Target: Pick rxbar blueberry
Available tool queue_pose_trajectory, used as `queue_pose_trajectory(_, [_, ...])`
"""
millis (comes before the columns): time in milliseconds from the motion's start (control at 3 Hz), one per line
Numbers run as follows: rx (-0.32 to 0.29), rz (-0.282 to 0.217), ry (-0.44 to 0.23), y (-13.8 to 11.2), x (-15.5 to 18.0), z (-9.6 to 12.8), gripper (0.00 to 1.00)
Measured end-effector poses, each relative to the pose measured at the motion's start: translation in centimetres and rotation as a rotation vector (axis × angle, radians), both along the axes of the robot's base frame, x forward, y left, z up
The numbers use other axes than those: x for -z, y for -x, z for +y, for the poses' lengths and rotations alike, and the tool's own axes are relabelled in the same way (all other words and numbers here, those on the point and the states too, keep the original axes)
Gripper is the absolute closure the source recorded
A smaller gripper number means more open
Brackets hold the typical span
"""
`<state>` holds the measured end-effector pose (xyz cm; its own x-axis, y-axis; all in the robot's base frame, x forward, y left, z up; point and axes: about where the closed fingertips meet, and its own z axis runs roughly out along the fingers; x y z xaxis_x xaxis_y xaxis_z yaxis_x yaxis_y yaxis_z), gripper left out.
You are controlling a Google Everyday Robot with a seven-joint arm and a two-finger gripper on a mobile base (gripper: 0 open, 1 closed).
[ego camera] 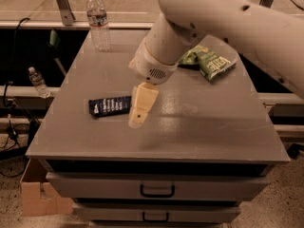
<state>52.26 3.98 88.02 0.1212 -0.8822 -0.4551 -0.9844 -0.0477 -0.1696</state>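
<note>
The rxbar blueberry (pixel 109 106) is a flat dark navy bar with white lettering, lying on the left half of the grey cabinet top (pixel 204 127). My gripper (pixel 139 112) hangs from the big white arm, just right of the bar's right end and a little above the surface. Its cream-coloured fingers (pixel 142 102) point down towards the front.
A clear water bottle (pixel 99 21) stands at the back left corner. Green chip bags (pixel 212 61) lie at the back right. A second bottle (pixel 37 81) stands beyond the left edge, lower down. Drawers (pixel 156 190) sit below the front edge; a cardboard box (pixel 34 194) is on the floor.
</note>
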Motion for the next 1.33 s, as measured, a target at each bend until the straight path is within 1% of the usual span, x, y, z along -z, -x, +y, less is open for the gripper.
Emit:
queue_pose_trajectory(333, [-0.009,0.026,-0.034,-1.1,2.3,2.6,0.0])
queue_pose_trajectory(667, [-0.001,0.047,-0.071,-2.2,4.0,4.4,0.0])
queue_pose_trajectory(1000, [0.019,0.064,-0.098,-3.1,5.1,5.2,0.14])
queue_pose_trajectory(1333, [0.039,0.077,-0.113,-3.8,5.7,5.1,0.37])
